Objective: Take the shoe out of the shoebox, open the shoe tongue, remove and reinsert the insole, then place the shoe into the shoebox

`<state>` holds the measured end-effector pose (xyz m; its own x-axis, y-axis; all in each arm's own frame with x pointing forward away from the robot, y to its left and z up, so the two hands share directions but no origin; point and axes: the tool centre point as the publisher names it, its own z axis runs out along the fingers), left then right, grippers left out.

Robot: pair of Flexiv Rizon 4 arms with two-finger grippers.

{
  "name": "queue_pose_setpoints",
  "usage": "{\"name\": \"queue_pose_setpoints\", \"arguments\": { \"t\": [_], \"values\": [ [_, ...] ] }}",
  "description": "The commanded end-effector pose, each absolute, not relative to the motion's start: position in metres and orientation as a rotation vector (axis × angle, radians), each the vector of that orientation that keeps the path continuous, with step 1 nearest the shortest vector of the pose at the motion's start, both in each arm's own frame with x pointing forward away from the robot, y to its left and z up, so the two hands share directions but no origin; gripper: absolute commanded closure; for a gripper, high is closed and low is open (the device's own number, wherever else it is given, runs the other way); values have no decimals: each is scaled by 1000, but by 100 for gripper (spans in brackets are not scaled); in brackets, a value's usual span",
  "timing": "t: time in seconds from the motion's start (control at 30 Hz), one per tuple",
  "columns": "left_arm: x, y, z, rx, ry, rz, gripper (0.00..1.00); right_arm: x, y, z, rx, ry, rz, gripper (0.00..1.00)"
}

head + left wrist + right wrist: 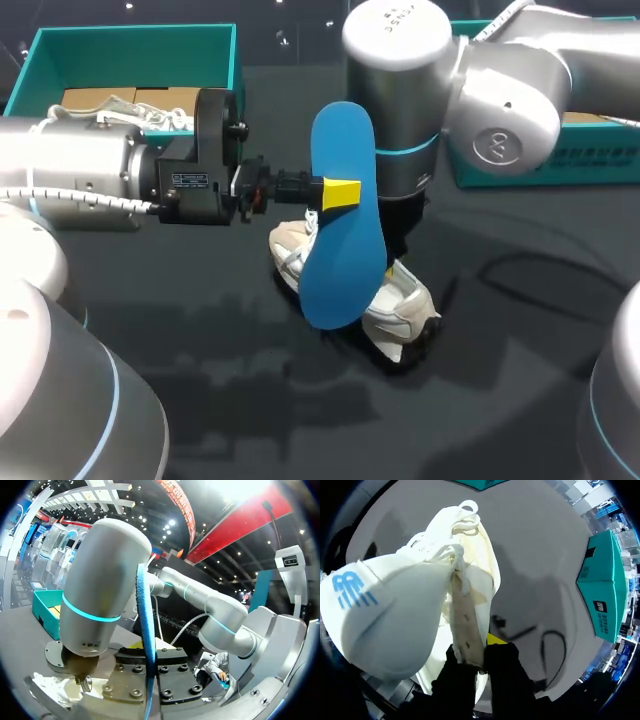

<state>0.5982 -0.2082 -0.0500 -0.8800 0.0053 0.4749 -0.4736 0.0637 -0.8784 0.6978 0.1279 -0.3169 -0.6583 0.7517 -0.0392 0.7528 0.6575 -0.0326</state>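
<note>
The teal shoebox (130,55) is sitting behind and to the left of the shoe (405,310), well apart from it. The left gripper (335,193) is hovering above the shoe, its fingers pinching the blue insole (342,250), which is hanging upright just over the shoe. The shoe is lying on the dark tabletop (500,380). The right gripper (472,660) is standing directly over the shoe, its fingers pinching the shoe by a beige strip at its opening.
</note>
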Motion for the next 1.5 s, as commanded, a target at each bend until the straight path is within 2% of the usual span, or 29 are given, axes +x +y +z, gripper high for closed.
{"name": "queue_pose_setpoints", "arguments": {
  "t": [0.03, 0.47, 1.5],
  "values": [
    [598, -210, -51, 469, -1995, 1878, 100, 684, 121, -310, 1683, 2629, 11, 100],
    [598, -210, -51, 469, -1995, 1878, 100, 665, 123, -316, 2023, 2363, 136, 100],
    [598, -210, -51, 469, -1995, 1878, 100, 672, 131, -369, 2185, 2348, 110, 100]
  ]
}}
